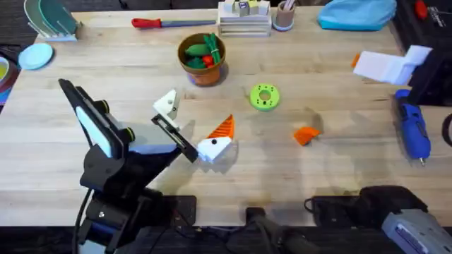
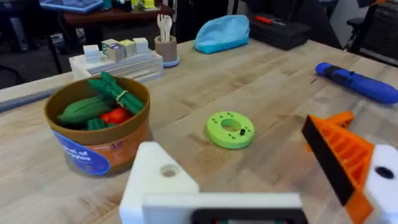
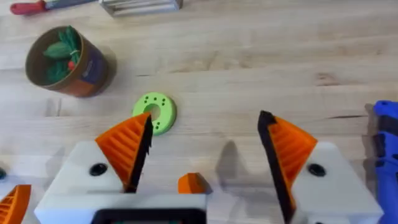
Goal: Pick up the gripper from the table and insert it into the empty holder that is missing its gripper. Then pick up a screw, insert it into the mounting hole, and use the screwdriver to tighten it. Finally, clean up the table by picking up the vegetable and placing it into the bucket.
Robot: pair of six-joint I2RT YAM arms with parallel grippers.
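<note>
My right gripper point(image 3: 205, 121) hangs over the table point(image 1: 339, 169) with both orange ribbed fingers point(image 3: 124, 146) spread wide and nothing between their pads. From my right wrist, the gripper point(image 3: 193, 183) I am meant to fetch lies on the wood below the gap between those two fingers, touching neither. It is a small orange wedge, one end pointed, with no white block on it. From overhead it point(image 1: 306, 134) lies alone on the bare planks.

My left gripper point(image 1: 198, 116) is spread wide too, holding nothing. One side carries an orange ribbed finger point(image 2: 339, 155) with a black edge, on its white block. The other side is the holder point(image 2: 158, 177), a plain white block with a round screw hole in its top face and no finger on it.

Beyond my left fingers a flat green disc point(image 2: 230, 129) lies between them. The bucket point(image 2: 99, 127) stands past the holder side, brown with a blue label, green and red vegetables point(image 2: 102, 102) inside. The blue screwdriver point(image 2: 357, 82) lies well beyond the orange finger, near the table's edge.
</note>
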